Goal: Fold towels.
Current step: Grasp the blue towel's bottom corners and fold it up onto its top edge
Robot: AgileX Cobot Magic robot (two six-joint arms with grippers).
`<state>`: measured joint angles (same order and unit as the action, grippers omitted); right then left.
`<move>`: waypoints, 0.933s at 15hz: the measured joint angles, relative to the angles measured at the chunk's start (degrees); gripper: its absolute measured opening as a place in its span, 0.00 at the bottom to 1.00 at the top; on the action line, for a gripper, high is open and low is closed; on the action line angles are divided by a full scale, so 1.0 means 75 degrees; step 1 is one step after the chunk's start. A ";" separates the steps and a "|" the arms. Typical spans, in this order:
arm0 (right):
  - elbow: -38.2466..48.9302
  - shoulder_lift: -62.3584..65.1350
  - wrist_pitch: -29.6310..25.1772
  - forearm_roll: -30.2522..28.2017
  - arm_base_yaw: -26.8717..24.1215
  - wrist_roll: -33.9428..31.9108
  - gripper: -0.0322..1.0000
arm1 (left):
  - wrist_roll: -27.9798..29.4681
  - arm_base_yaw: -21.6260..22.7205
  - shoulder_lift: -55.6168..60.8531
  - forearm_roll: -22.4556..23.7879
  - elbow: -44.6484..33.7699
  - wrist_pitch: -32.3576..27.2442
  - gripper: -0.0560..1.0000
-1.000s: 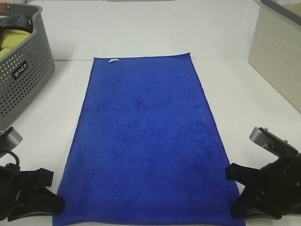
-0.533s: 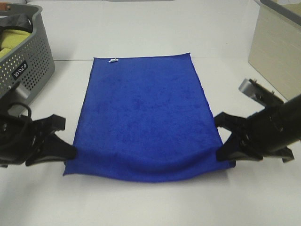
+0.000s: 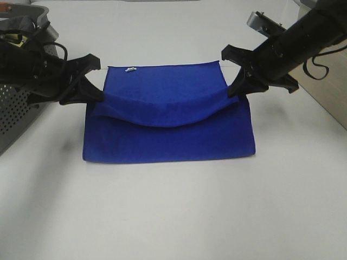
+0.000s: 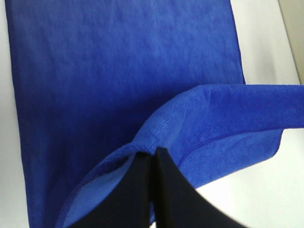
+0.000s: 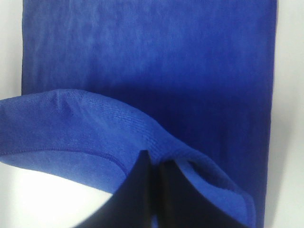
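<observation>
A blue towel lies on the white table, its near half lifted and carried over the far half, sagging in the middle. My left gripper is shut on the towel's left near corner, held above the towel's far left part. My right gripper is shut on the right near corner, above the far right part. In the left wrist view the shut gripper pinches the towel's edge. In the right wrist view the shut gripper pinches the towel the same way. A small white tag shows at the far edge.
A grey perforated laundry basket stands at the far left behind my left arm. A beige box stands at the far right, close to my right arm.
Both grippers have carried the towel's near corners up and away from the camera, from the table's near edge to above the far half. The towel now lies doubled over.
</observation>
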<state>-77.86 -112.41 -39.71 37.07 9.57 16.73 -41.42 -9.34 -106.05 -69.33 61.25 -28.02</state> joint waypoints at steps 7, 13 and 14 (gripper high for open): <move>-0.4461 -0.2643 -0.0940 -0.0130 -0.0397 -0.0252 0.03 | 0.0138 0.0428 -0.1872 0.0107 0.2941 0.0260 0.05; -0.7701 -0.4859 -0.1016 -0.0145 -0.0527 -0.0283 0.03 | 0.0138 0.0435 -0.3789 0.0199 0.5653 0.0642 0.05; -0.8075 -0.5317 -0.0764 -0.0237 -0.0527 -0.0283 0.03 | 0.0145 0.0435 -0.4263 0.0206 0.6196 0.0833 0.05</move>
<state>-138.43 -152.29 -45.44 35.29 5.61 14.61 -40.34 -6.07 -138.03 -67.78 107.72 -21.77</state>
